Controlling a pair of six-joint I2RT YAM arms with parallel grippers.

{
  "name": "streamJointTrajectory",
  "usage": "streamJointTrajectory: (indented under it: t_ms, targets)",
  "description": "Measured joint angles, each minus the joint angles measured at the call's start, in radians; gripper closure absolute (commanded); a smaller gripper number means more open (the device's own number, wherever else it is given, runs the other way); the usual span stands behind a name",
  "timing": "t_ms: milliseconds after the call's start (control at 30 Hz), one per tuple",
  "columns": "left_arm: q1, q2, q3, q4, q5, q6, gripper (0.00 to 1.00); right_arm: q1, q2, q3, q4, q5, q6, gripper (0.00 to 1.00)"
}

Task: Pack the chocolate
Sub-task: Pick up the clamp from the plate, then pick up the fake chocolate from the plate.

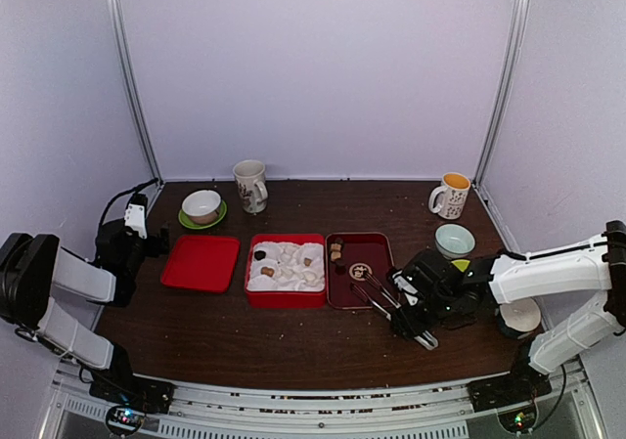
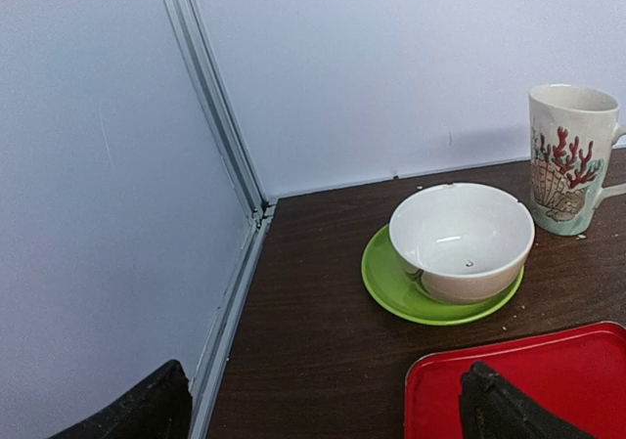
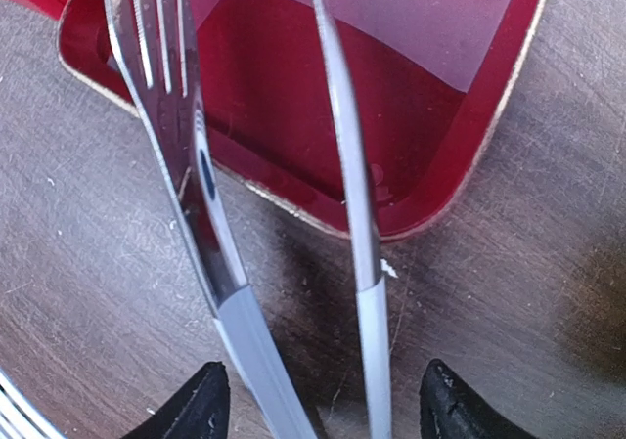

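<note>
Because the chocolate (image 1: 335,251) is picked with tongs (image 3: 196,185), the right gripper (image 3: 320,385) straddles them, squeezing or not I cannot tell, while the left gripper (image 2: 323,375) hangs spread.

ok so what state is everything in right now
left hand: open, empty
right hand: closed on the tongs
tongs: arms spread, tips over dark red tray
red box: open, some chocolate inside
dark red tray: holds more chocolate
flat red tray: empty
white bowl: upright, empty, on green saucer
tall mug: upright
</note>
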State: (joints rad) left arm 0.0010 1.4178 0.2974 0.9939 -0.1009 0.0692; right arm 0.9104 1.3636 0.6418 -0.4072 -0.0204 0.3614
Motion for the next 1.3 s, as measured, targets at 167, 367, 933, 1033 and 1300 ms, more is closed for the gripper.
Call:
streamJointTrajectory:
  t_ms: [167,367,933,1033,1300]
  targets:
    - [0.000,0.000,0.000,0.000,0.000,0.000,0.02,0.031,0.006,0.000,0.001,0.027,0.031,0.44]
    - [0.000,0.000,0.000,0.000,0.000,0.000,0.02,0.054,0.006,-0.015,0.013,0.048,0.068,0.57]
    - [0.000,0.000,0.000,0.000,0.000,0.000,0.02,0.064,-0.080,0.005,-0.016,0.098,0.064,0.65]
    - [0.000,0.000,0.000,0.000,0.000,0.000,0.02,0.064,-0.080,0.049,-0.042,0.106,0.049,0.67]
    - [0.000,0.000,0.000,0.000,0.000,0.000,0.02,0.064,-0.026,0.170,-0.068,0.120,0.011,0.69]
